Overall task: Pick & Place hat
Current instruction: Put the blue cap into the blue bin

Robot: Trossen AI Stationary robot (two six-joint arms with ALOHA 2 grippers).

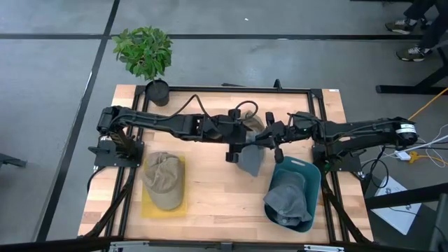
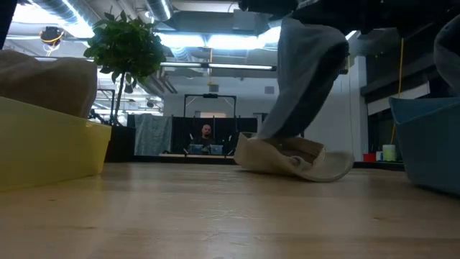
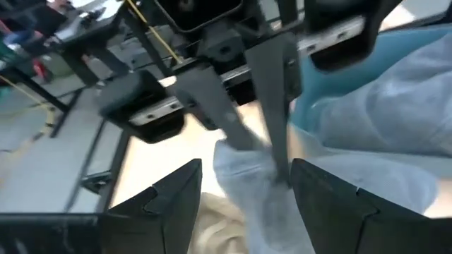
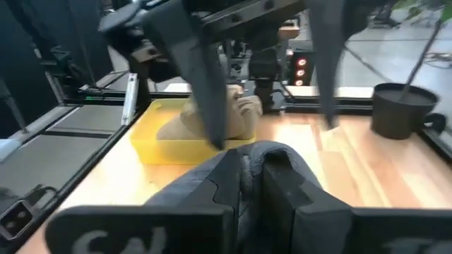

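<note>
While a grey hat (image 1: 250, 161) was held above mid-table, clamped in the right gripper (image 1: 260, 143), the left gripper (image 1: 238, 148) was seen just beside it — fingers spread apart — between a yellow tray (image 1: 181, 203) and a blue bin (image 1: 313, 175).

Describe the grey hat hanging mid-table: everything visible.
The grey hat is soft, limp cloth, hanging in a long fold above the wooden table, its lower end meeting the beige hat lying behind it. The right tool is shut on its upper edge. The left tool is open around the hanging cloth. It hangs between the yellow tray and the blue bin.
</note>
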